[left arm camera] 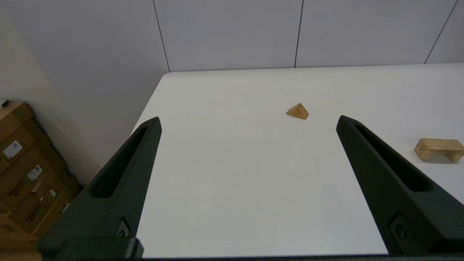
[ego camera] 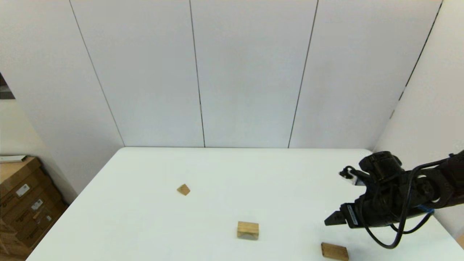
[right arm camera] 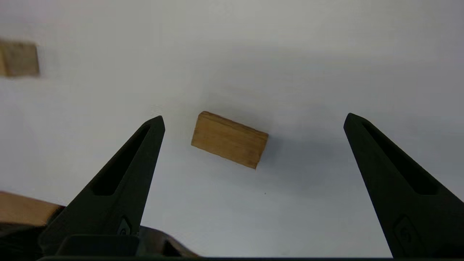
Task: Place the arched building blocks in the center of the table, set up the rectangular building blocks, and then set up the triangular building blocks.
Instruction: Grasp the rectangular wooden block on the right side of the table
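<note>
The arched building block [ego camera: 248,230] sits near the front middle of the white table [ego camera: 145,217], hollow side down; it also shows in the left wrist view [left arm camera: 439,148]. The triangular building block [ego camera: 183,189] [left arm camera: 298,111] lies farther back and to the left. The rectangular building block [ego camera: 334,251] lies flat at the front right. My right gripper [ego camera: 328,221] hovers just above and behind it, open, with the slab [right arm camera: 229,139] below the gap between its fingers. My left gripper [left arm camera: 248,119] is open over the table's left side, out of the head view.
Stacked cardboard boxes [ego camera: 21,203] [left arm camera: 21,170] stand on the floor off the table's left edge. White wall panels [ego camera: 232,72] close the back and right sides. The table's right edge runs close under my right arm.
</note>
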